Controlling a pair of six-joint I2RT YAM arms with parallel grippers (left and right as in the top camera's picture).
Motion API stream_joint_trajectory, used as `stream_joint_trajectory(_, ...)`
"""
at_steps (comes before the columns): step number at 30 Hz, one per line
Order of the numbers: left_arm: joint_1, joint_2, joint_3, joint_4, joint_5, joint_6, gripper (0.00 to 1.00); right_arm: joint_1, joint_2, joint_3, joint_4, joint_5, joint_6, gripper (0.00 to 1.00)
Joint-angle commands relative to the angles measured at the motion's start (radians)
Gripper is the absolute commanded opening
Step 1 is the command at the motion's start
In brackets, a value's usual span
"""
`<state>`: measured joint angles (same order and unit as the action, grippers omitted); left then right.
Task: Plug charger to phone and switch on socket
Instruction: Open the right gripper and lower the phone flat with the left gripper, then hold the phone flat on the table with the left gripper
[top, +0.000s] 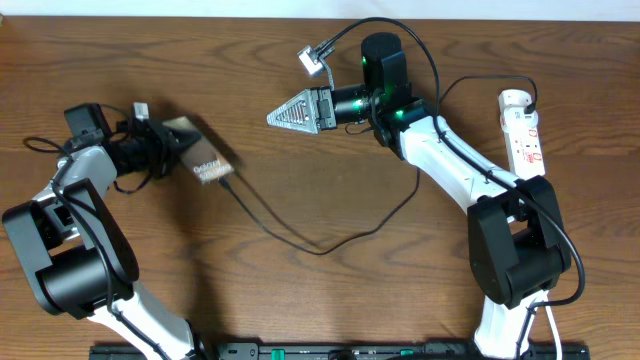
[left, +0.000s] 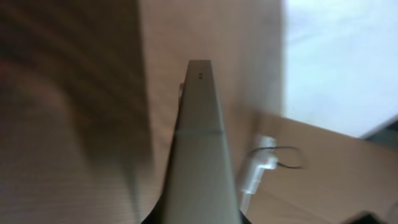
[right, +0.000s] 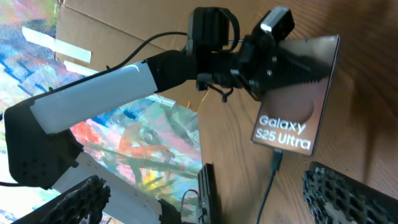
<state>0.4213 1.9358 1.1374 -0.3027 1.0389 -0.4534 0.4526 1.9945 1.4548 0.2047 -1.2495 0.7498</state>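
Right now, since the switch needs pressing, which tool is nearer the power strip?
Right. The right tool hangs open, well apart from the power strip; the left tool, gripping the phone, is farther away.

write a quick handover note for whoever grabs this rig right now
Left gripper: shut on the phone, holding it tilted at the left of the table.
Right gripper: open and empty, mid-table, pointing toward the phone.
Charger: the cable trails across the table. Its plug tip sits at the phone's bottom edge and looks inserted.
Socket: far right, neither gripper near it. Switch state unreadable.
Done: plugging in, apparently.
Left: press the socket switch, probably with the right arm, which is closer.
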Motion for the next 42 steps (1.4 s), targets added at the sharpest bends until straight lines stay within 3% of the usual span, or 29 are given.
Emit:
stream_joint_trajectory(1,-0.006,-0.012,0.009,-0.072,-0.16,0.187,0.06,-0.004,-0.005,0.015,0.0,-0.014,-0.026,0.99)
stream_joint_trajectory(8,-0.025,-0.012,0.009,-0.177,-0.369,0.245,0.07,-0.004,-0.005,0.015,-0.003,-0.014,-0.033,0.99)
stream_joint_trajectory(18,-0.077,-0.012,0.009,-0.187,-0.478,0.286,0.07,0.0,-0.005,0.015,-0.007,-0.014,-0.036,0.99)
stream_joint_trajectory(42,-0.098,-0.012,0.009,-0.198,-0.483,0.288,0.09,0.002,-0.005,0.015,-0.014,-0.014,-0.041,0.99)
